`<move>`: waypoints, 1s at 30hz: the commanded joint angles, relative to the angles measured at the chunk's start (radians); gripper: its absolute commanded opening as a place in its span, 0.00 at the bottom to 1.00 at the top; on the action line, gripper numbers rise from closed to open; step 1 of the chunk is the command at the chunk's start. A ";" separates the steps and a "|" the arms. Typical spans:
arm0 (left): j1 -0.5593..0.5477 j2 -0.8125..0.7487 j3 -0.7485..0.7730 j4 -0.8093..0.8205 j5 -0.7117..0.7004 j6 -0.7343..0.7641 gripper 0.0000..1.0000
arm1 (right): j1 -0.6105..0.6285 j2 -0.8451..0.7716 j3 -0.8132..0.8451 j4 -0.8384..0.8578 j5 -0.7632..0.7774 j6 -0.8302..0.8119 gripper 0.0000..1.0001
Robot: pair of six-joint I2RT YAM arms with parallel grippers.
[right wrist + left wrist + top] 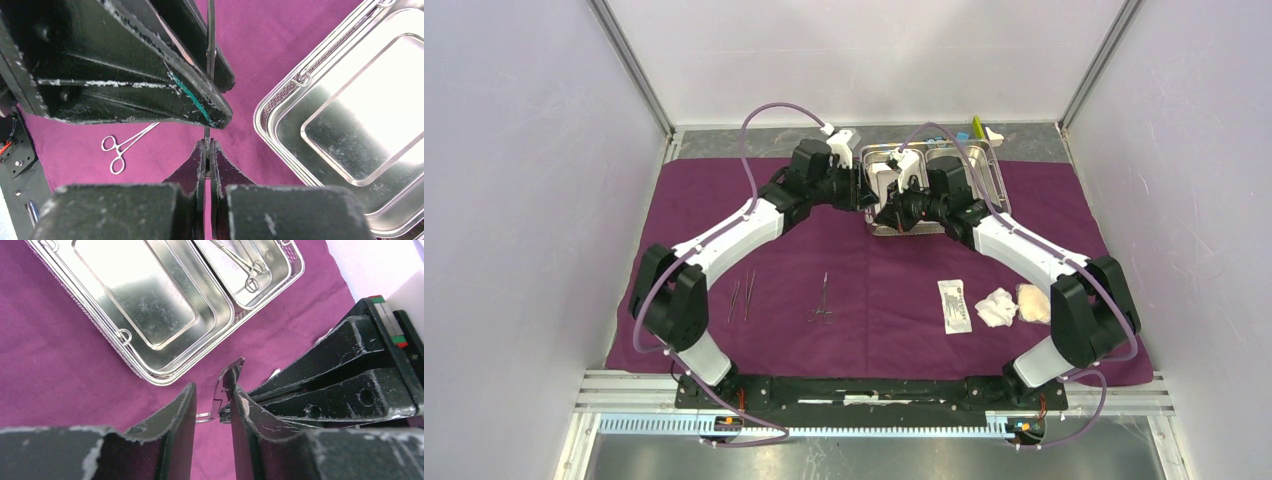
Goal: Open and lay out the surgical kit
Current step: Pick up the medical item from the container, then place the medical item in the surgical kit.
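From above, your large plum-purple cloth (864,270) lies spread flat, with the shiny two-compartment steel tray (984,170) at its far middle. Along the near side sit slim steel tweezers (742,297), a scissor-handled steel clamp (821,300), a flat white packet (954,305) and gauze pads (997,307). Your left gripper (864,190) and right gripper (886,210) meet at the tray's near-left corner.

Left wrist: your fingers (185,410) stand narrowly parted, a curved steel instrument (227,382) between them. A second scissor-handled clamp (245,265) lies in the tray's far compartment.

Right wrist: the fingers pinch that thin instrument tight.
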 commanded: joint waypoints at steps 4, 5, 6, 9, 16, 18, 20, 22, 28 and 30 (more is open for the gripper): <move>-0.002 0.000 0.052 0.018 0.008 -0.010 0.33 | 0.003 0.007 0.036 0.017 -0.017 0.006 0.00; -0.002 0.001 0.051 0.018 0.009 -0.011 0.32 | 0.004 0.006 0.036 0.015 -0.017 0.006 0.00; -0.002 0.002 0.048 0.019 0.010 -0.011 0.31 | 0.003 0.005 0.036 0.015 -0.016 0.004 0.00; -0.002 0.001 0.043 0.021 0.010 -0.012 0.28 | 0.004 0.005 0.035 0.014 -0.014 0.002 0.00; -0.002 -0.001 0.037 0.018 0.008 -0.012 0.16 | 0.004 0.001 0.036 0.008 -0.033 -0.014 0.14; -0.002 -0.009 0.022 0.016 -0.002 -0.010 0.15 | 0.004 -0.005 0.033 0.003 -0.038 -0.034 0.25; -0.002 -0.018 0.003 0.012 -0.009 -0.006 0.14 | 0.003 -0.015 0.028 -0.006 -0.039 -0.058 0.35; -0.002 -0.030 -0.019 -0.001 -0.012 -0.003 0.12 | 0.000 -0.026 0.028 -0.026 -0.041 -0.094 0.43; -0.002 -0.066 -0.085 -0.128 0.011 -0.009 0.09 | -0.044 -0.082 0.025 -0.096 -0.042 -0.222 0.52; -0.008 -0.068 -0.104 -0.198 0.024 -0.012 0.08 | -0.071 -0.097 0.023 -0.116 -0.024 -0.256 0.52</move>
